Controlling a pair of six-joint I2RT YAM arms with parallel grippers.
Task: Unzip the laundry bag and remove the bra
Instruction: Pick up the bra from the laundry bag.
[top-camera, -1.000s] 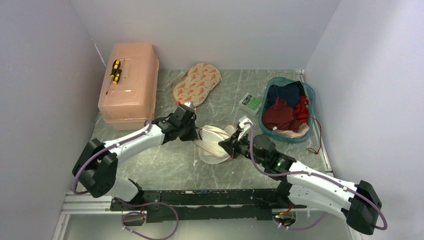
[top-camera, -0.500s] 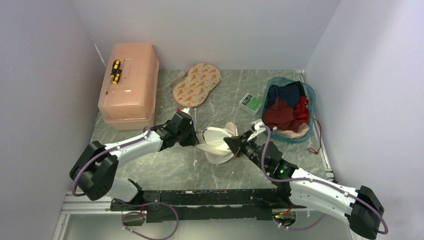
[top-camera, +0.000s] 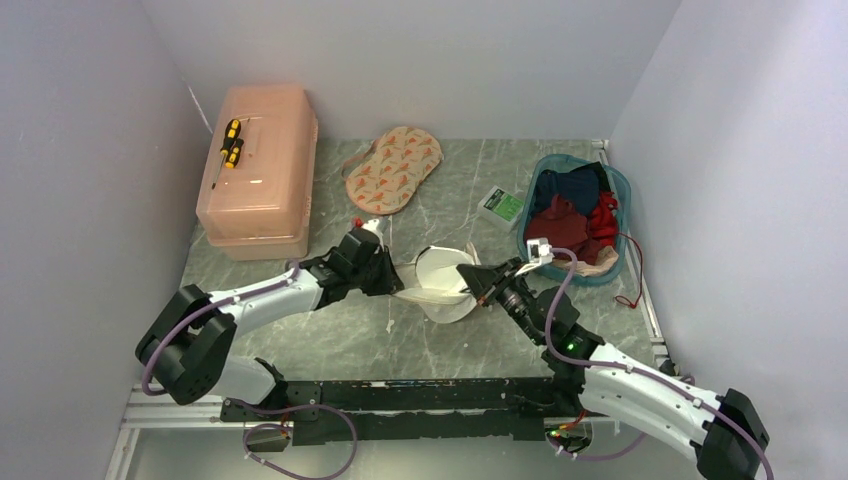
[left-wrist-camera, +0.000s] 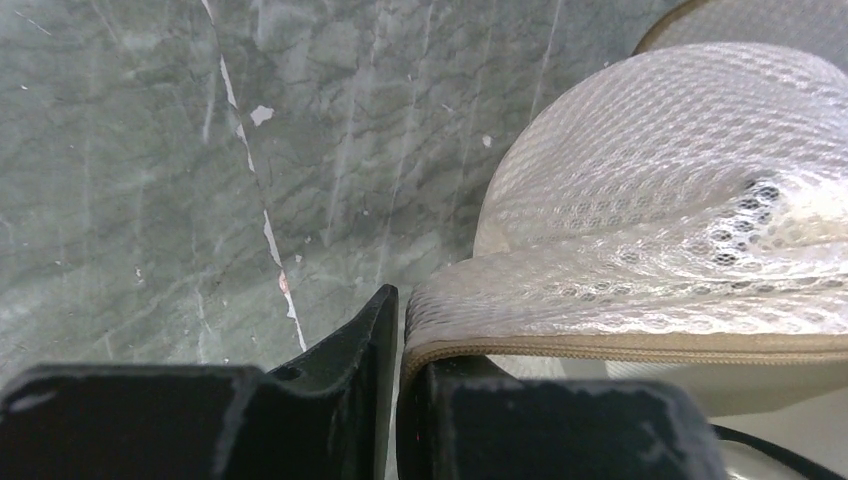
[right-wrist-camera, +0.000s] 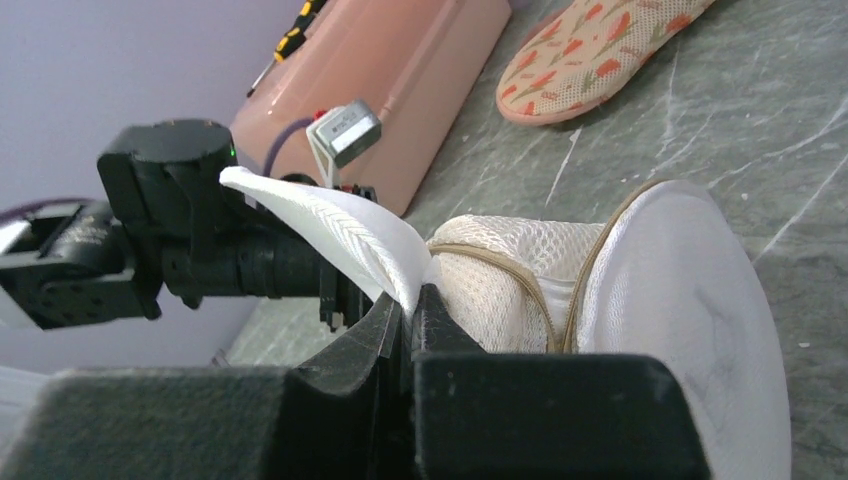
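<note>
Left claw (left-wrist-camera: 399, 325): jaws pressed almost together, biting the cream rim (left-wrist-camera: 620, 348) of the laundry bag (top-camera: 440, 285) at its near-left edge.

Right claw (right-wrist-camera: 408, 312): jaws pinched on a thin white mesh flap (right-wrist-camera: 330, 225) rising from the bag's opposite side. The round flat lid (right-wrist-camera: 690, 300) stands tipped up beside my fingers.

The bag lies on the grey marbled table (left-wrist-camera: 150, 150), stretched between my two claws. I can't make out the zip pull, or how far the zip has run.

The bra: no maroon shows through the mesh in either wrist view. A dark maroon cloth (top-camera: 555, 232) lies in the teal basket (top-camera: 630, 215), well to the right. I can't tell whether that is it.

Risks, as I judge them:
- Both holds are shallow edge pinches. Pulling apart could slip the mesh out of one claw, and the bag would collapse shut.
- The bag looks light. With only one grip it would probably drag along the table instead of opening.
- Too much opposing tension could strain the mesh or the rim seam.
- Both claws are occupied, so reaching inside means letting go on one side, and the mouth may sag.
</note>
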